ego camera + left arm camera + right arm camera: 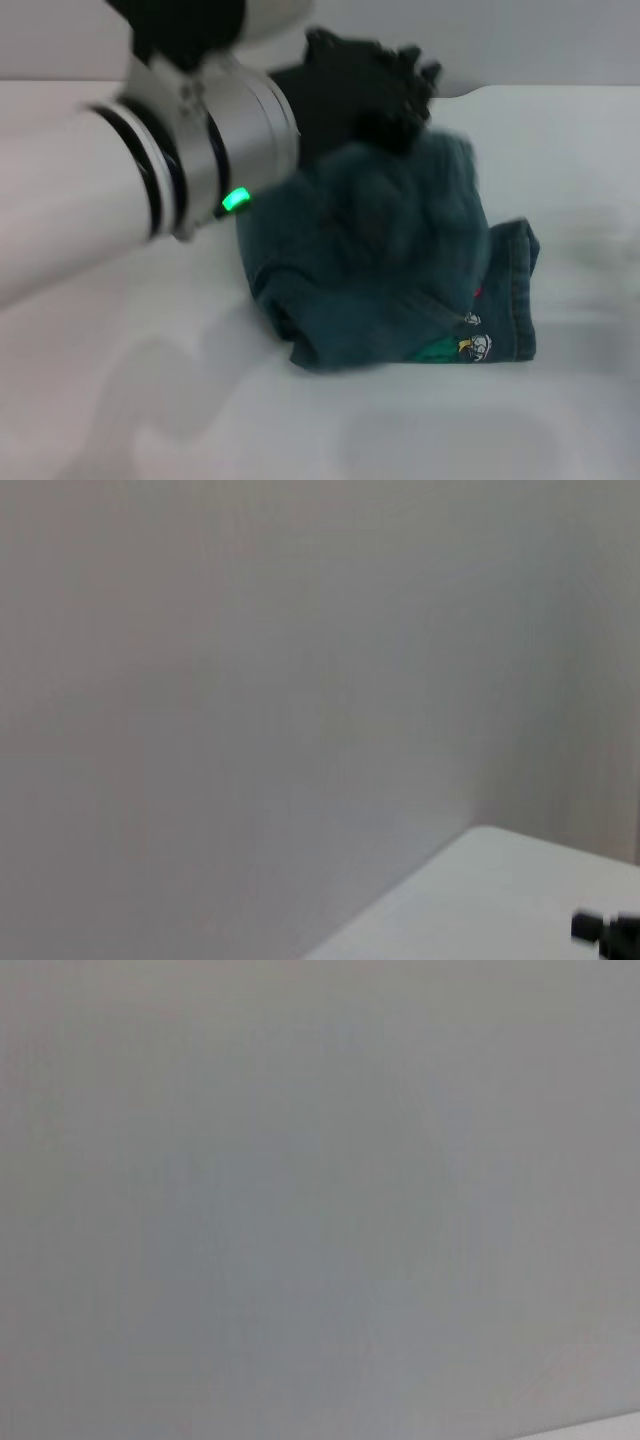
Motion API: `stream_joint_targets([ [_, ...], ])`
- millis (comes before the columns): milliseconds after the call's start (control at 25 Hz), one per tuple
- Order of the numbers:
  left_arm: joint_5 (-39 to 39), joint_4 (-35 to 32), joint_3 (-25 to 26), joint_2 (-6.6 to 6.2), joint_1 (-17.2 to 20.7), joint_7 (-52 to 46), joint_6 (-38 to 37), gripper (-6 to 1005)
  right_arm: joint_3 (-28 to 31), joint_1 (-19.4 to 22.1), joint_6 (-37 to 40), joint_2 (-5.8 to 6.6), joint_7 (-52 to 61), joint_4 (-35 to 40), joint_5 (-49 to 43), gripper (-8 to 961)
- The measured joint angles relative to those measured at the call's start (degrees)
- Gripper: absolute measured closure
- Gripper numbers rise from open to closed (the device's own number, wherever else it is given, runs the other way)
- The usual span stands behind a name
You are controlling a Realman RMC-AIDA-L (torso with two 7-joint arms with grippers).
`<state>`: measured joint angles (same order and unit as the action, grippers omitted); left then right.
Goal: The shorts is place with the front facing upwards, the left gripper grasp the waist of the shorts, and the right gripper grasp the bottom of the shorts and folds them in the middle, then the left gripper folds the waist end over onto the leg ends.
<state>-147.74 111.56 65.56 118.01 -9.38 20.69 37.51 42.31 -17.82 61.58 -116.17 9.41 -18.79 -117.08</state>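
Observation:
The blue-green denim shorts lie folded lengthwise on the white table in the head view. The leg ends rest flat at the right, with the colourful print beside the hem. My left gripper, a black claw on the white-silver arm with a green light, hangs above the far side of the shorts. It is shut on the waist, whose fabric rises, blurred, up to the claw. The right gripper shows in no view.
The left wrist view shows a grey wall, a corner of the white table and a small black object that I cannot identify. The right wrist view holds a plain grey surface and a sliver of the white table.

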Motion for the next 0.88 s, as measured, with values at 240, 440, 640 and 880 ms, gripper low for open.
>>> stream_joint_targets([
  [240,0.18,-3.67,-2.06,-0.01,0.23,0.13,-2.13,705,-0.29,3.55,8.01,0.71,2.05,-0.49,-0.41,953],
  [440,-0.12,-7.68,-2.55,-0.05,1.67,0.60,-12.17,521,-0.45,6.83,20.48,0.17,1.39,0.60,-5.02,951],
  [640,-0.42,-22.15,-2.93,-0.05,3.91,3.81,-35.93,384,-0.05,10.07,30.80,-1.19,0.76,2.01,-6.15,943],
  [880,0.39,-54.63,-6.68,0.46,-0.37,-0.90,-76.74,230,0.03,11.61,33.00,-2.82,-6.34,5.15,-5.85,861],
])
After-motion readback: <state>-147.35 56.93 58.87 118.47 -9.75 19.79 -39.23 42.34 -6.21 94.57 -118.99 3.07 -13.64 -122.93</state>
